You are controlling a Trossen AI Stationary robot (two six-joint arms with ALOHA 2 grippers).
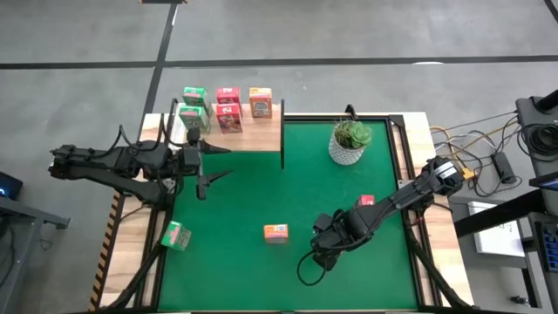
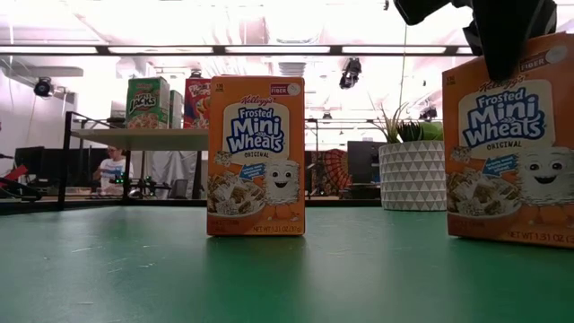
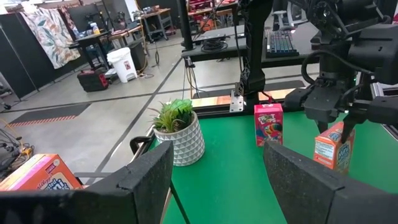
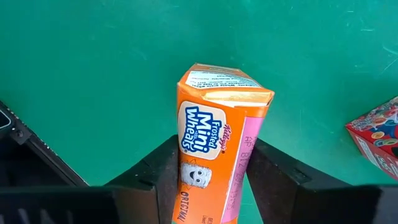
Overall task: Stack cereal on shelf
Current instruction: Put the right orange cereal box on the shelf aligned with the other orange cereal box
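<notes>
An orange cereal box (image 4: 217,130) with a Mini Wheats front stands upright on the green table (image 1: 235,262), its long axis vertical, low and right of centre in the high view. The right gripper (image 4: 211,180) sits over it, one finger on each side of the box, pressing its faces; it grasps the box. In the low view the box (image 2: 509,144) fills the right edge, front facing the camera.

A second orange box (image 1: 275,232) stands upright just left of it, well apart. A pink box (image 1: 367,201) stands behind, and a potted plant (image 1: 350,142) farther back. A green box (image 1: 175,235) lies at the lower left.

On the shelf (image 1: 253,135), upper left, green, pink and orange boxes stand in rows. The left gripper (image 1: 207,166) hovers beside the shelf, fingers spread, empty.
</notes>
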